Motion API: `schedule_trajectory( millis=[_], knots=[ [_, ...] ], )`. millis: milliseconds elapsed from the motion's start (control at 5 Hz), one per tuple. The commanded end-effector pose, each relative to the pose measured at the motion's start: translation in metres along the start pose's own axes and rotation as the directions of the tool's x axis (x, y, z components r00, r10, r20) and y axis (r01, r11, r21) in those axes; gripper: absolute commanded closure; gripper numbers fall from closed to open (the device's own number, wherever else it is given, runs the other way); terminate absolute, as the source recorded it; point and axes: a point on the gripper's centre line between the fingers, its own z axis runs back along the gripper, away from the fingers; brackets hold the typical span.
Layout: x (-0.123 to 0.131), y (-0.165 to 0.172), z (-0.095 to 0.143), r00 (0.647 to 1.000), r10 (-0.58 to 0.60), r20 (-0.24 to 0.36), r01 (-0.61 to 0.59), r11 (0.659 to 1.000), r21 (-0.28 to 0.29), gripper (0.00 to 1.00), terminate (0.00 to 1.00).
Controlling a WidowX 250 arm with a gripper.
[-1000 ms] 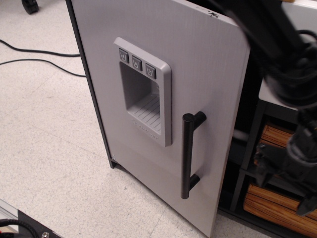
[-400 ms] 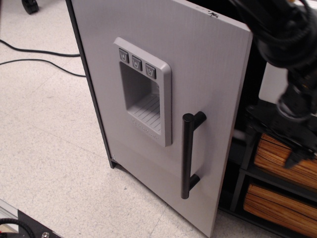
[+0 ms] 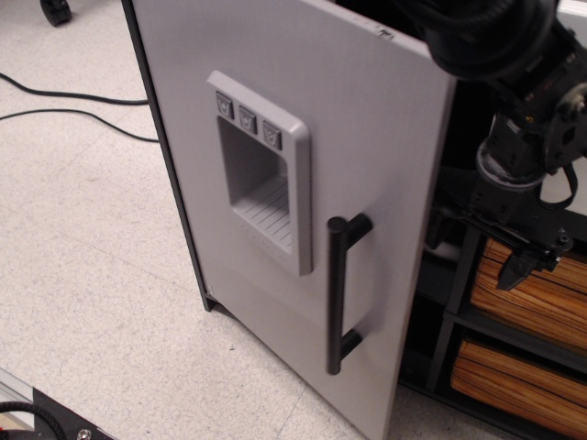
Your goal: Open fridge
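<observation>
The fridge fills the centre and upper left of the frame. Its light-grey door stands ajar, free edge swung out toward the lower right. The dispenser panel sits recessed at mid-door. The black bar handle runs vertically below and right of it.

Handling judgement: the door is rigid, light, hinge-guided. Best hold is the bar handle or the free edge; the flat face looks slippery.

My gripper is at the right of the frame, behind the door's free edge, near it. Jaws appear wide open and hold nothing. Wood-grain drawers lie behind it.
</observation>
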Motion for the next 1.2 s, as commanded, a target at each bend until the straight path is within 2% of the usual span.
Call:
schedule_trajectory(
  millis=[0, 200, 600, 800, 1000],
  knots=[
    [-0.031, 0.041, 0.062, 0.997, 0.048, 0.055, -0.046, 0.998, -0.031, 0.0, 0.0],
    [-0.057, 0.063, 0.063, 0.997, 0.043, 0.06, -0.043, 0.999, 0.001, 0.0, 0.0],
    [-0.106, 0.102, 0.059, 0.999, -0.016, 0.039, 0.015, 1.0, 0.018, 0.0, 0.0],
    [-0.123, 0.123, 0.058, 0.999, -0.019, 0.042, 0.017, 0.999, 0.031, 0.0, 0.0],
    [-0.131, 0.139, 0.059, 1.0, 0.008, 0.0, -0.008, 1.0, 0.015, 0.0, 0.0]
  ],
)
